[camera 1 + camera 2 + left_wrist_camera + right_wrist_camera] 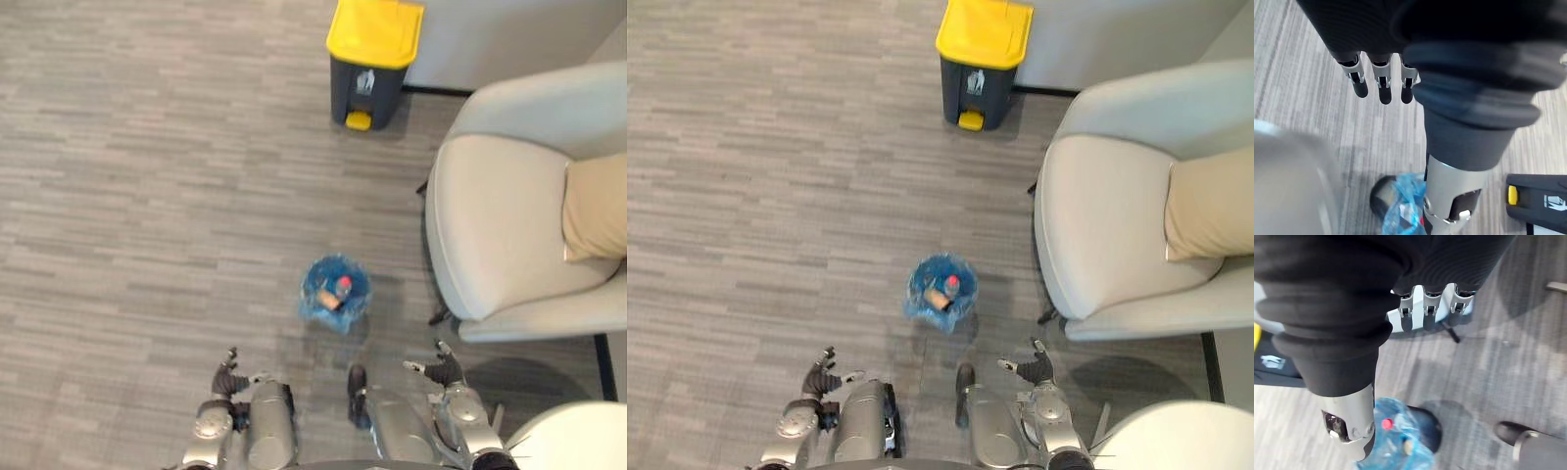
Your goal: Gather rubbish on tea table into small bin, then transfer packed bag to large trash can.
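A small bin lined with a blue bag (335,291) stands on the carpet just ahead of me, with rubbish inside it, a red cap among it. The blue bag (1406,205) also shows past my left thumb and the blue bag (1396,438) below my right thumb. A large dark trash can with a yellow lid (374,59) stands farther off near the wall, lid closed. My left hand (229,377) hangs low at the left, fingers relaxed and holding nothing. My right hand (443,367) hangs low at the right, fingers spread and empty. Both hands are short of the bin.
A light grey armchair (509,225) with a tan cushion (596,206) stands to the right of the bin. A round white table edge (573,441) shows at the lower right. Open carpet (147,196) lies to the left.
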{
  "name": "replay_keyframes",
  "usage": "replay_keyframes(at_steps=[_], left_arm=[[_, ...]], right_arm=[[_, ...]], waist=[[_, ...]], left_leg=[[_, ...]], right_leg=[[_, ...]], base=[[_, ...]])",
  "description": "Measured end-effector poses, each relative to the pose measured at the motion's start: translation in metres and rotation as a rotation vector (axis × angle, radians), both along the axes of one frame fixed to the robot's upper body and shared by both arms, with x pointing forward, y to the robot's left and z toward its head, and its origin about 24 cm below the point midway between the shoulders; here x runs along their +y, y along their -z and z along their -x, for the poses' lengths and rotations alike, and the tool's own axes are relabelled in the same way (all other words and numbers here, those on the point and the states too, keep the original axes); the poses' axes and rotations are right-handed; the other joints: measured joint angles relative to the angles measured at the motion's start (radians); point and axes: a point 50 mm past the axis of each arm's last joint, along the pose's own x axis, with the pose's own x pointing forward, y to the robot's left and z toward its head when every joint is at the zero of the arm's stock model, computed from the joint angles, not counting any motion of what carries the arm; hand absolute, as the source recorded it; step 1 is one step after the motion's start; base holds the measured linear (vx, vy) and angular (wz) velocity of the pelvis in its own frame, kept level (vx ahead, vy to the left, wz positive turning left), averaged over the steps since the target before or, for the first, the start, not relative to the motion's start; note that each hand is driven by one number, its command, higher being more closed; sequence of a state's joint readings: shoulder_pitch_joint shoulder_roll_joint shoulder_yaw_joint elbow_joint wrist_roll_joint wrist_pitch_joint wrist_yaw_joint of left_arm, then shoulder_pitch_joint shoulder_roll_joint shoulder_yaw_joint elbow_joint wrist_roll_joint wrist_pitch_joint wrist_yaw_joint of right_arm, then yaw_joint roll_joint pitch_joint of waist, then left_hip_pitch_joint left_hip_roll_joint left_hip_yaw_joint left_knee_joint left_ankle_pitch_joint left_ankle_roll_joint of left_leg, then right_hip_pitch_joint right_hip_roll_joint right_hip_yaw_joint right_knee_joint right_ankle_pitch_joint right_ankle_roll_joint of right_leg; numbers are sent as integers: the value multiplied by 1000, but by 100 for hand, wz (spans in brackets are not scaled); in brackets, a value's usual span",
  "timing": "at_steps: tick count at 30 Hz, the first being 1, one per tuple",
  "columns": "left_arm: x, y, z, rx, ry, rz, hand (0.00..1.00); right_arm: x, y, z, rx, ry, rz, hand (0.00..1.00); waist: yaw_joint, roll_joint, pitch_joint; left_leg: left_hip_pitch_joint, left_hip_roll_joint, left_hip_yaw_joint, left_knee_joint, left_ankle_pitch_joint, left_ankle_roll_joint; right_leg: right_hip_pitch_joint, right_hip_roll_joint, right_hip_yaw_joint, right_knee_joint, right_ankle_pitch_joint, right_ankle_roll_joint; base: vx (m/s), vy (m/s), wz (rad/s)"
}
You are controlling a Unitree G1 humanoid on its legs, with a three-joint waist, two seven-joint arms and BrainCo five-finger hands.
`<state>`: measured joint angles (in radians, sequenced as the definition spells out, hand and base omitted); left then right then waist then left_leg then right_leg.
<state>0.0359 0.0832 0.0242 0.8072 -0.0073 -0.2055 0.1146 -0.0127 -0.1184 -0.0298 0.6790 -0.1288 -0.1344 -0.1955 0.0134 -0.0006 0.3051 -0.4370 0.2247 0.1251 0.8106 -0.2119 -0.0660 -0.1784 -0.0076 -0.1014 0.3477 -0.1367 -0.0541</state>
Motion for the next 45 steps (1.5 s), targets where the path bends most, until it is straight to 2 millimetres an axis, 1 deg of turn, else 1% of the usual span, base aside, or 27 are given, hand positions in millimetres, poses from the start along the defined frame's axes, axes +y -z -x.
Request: replay_keyframes(at_steps=[1,2,3,4,5,6,8,10,14,16,18,19,20,21,22,23,24,26,27,29,30,31,34,36,40,41,45], left_arm=[[0,-2,-4,-14,3,-3,0],[-2,-4,-8,-22,10,-1,0],[-4,-4,-8,-23,20,1,0],[-5,-5,-12,-29,38,-7,0],[-3,-11,-22,-61,47,-18,0],[-3,-14,-25,-72,47,-22,0],[0,-14,-24,-72,34,-36,0],[0,-15,-24,-78,33,-41,0],[4,-22,-34,-120,33,-69,0],[0,-33,-52,-177,33,-71,0],[-4,-41,-65,-219,38,-66,0],[-5,-48,-73,-250,35,-60,0],[-8,-57,-86,-292,22,-44,0],[-10,-63,-92,-315,9,-37,0],[-13,-74,-104,-361,-13,-18,0],[-14,-87,-118,-413,-46,2,0],[-14,-94,-124,-438,-60,15,0],[-15,-122,-147,-538,-104,51,0],[-15,-128,-151,-562,-116,63,0],[-11,-145,-159,-632,-183,105,0],[-11,-148,-159,-643,-191,115,0],[-9,-158,-163,-690,-210,128,0],[-8,-172,-165,-760,-227,162,0],[-5,-177,-166,-784,-246,186,0],[-8,-188,-170,-820,-232,209,0],[-7,-188,-170,-822,-232,208,0],[-6,-187,-171,-812,-217,196,0]], right_arm=[[1,-1,-2,-8,4,1,0],[-1,-1,-1,-9,11,10,0],[-4,-2,-1,-8,14,23,0],[-3,-2,-1,-5,9,38,0],[2,-5,-5,-25,1,46,0],[4,-7,-7,-40,-7,61,0],[20,-21,-22,-107,-94,119,0],[27,-34,-36,-172,-132,166,0],[44,-56,-58,-276,-228,282,0],[54,-71,-74,-337,-287,342,0],[62,-81,-84,-375,-329,381,0],[69,-87,-90,-402,-362,404,0],[76,-98,-98,-442,-381,420,0],[79,-102,-102,-457,-391,435,0],[84,-111,-109,-489,-408,464,0],[92,-124,-118,-534,-423,481,0],[96,-132,-122,-562,-428,487,0],[105,-170,-142,-685,-422,520,0],[106,-180,-146,-715,-419,529,0],[109,-215,-159,-815,-398,566,0],[108,-217,-160,-818,-397,570,0],[109,-227,-164,-840,-389,585,0],[109,-242,-175,-847,-370,615,0],[104,-246,-181,-829,-351,637,0],[84,-237,-189,-740,-329,690,0],[81,-235,-190,-714,-330,698,100],[65,-224,-194,-611,-336,728,100]], waist=[[1,1,0],[-1,20,4],[-2,40,5],[-5,47,13],[1,17,24],[1,9,30],[3,5,35],[4,11,49],[5,18,71],[6,24,112],[7,31,127],[7,31,131],[6,39,150],[6,45,160],[7,45,165],[8,46,165],[9,46,165],[19,46,208],[25,46,216],[36,44,232],[38,44,235],[54,43,239],[61,44,241],[64,44,241],[85,44,241],[83,44,241],[85,44,241]], left_leg=[[-7,-18,1,-111,8,-13],[14,-27,-10,-268,72,-48],[24,-26,-16,-336,161,-54],[33,-25,-8,-360,147,-24],[29,-57,-2,-377,144,-23],[25,-67,5,-381,143,-22],[5,-85,26,-371,131,-2],[5,-87,42,-344,116,17],[-52,-71,53,-269,84,24],[-113,-58,61,-198,48,32],[-173,-50,66,-153,26,37],[-227,-49,66,-116,15,42],[-281,-39,66,-71,6,50],[-309,-32,65,-50,3,54],[-375,-31,60,-19,3,56],[-457,-31,52,11,3,56],[-498,-32,48,25,3,56],[-621,-32,37,79,8,58],[-652,-32,37,89,10,58],[-779,-34,35,121,35,75],[-792,-35,33,124,37,77],[-833,-35,29,138,43,81],[-912,-54,23,149,63,88],[-946,-60,17,149,74,89],[-982,-73,13,143,86,84],[-985,-80,12,135,92,87],[-988,-97,11,95,116,92]], right_leg=[[0,-6,1,6,-25,12],[-1,0,0,27,-57,30],[-3,12,-1,46,-78,39],[-21,12,5,99,-127,55],[-61,-28,7,160,-153,72],[-78,-40,13,180,-158,75],[-109,-60,35,201,-164,85],[-109,-68,49,215,-169,93],[-174,-65,69,278,-174,101],[-248,-64,87,349,-193,112],[-314,-64,97,396,-205,123],[-364,-65,106,424,-225,122],[-412,-64,107,455,-236,125],[-439,-63,105,473,-237,125],[-508,-64,105,513,-239,128],[-588,-65,104,550,-245,132],[-627,-66,104,566,-252,134],[-753,-73,101,642,-257,134],[-788,-75,101,660,-258,133],[-916,-84,99,719,-258,133],[-929,-85,98,724,-258,133],[-970,-86,97,745,-258,133],[-1055,-103,97,786,-260,135],[-1087,-107,94,793,-260,135],[-1120,-121,85,802,-260,136],[-1124,-130,81,802,-260,136],[-1127,-145,69,782,-260,136]], base=[[224,65,-21],[225,93,-21],[220,153,-10],[197,159,11],[203,156,16],[144,117,11],[77,101,-9],[47,86,-10],[-25,32,-20],[-114,36,-29],[-131,40,-27],[-161,41,-28],[-164,38,-20],[-171,42,-14],[-224,39,-8],[-189,30,-5],[-206,12,1],[-177,-12,5],[-147,-29,5],[-120,-40,8],[-81,-40,9],[-39,-24,2],[-57,-44,14],[-51,-39,12],[-44,-20,11],[-28,-2,22],[-11,-1,15]])
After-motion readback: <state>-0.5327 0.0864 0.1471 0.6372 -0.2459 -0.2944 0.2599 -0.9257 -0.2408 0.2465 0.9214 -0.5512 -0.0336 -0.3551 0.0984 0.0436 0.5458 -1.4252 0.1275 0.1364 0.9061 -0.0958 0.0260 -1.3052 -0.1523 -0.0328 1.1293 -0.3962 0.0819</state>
